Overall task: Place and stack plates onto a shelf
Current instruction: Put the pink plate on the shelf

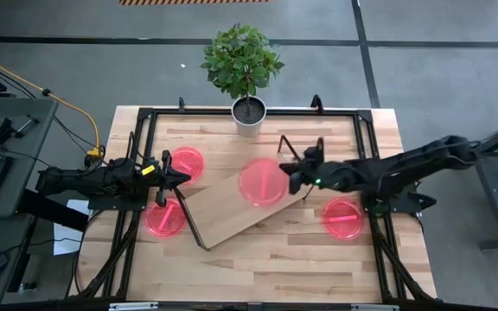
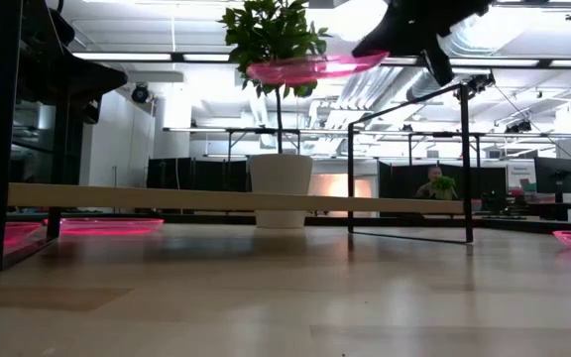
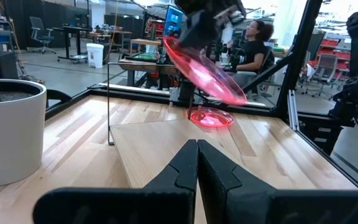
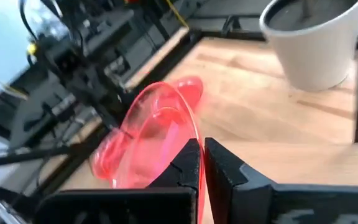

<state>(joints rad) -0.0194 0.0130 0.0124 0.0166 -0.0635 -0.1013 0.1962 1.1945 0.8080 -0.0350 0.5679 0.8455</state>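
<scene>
Four pink-red plates show in the high view. One is in the air over the shelf, in my right gripper, which is shut on it. Another plate lies on the table beyond my left gripper, a third lies on the near side of it, and a fourth lies on the table's right part. The shelf board lies slantwise across the table on its black wire legs. My left gripper is shut, touches nothing, and hovers by the shelf's left end. My right gripper pinches the plate's rim between its two fingers, on the side toward the table's right. The fingers come from the right, roughly level. The plate is lifted clear, high above the shelf board, and is slightly tilted.
A white pot with a leafy plant stands at the table's far edge, just beyond the shelf. A black frame runs around the tabletop. A person sits in the room beyond the table.
</scene>
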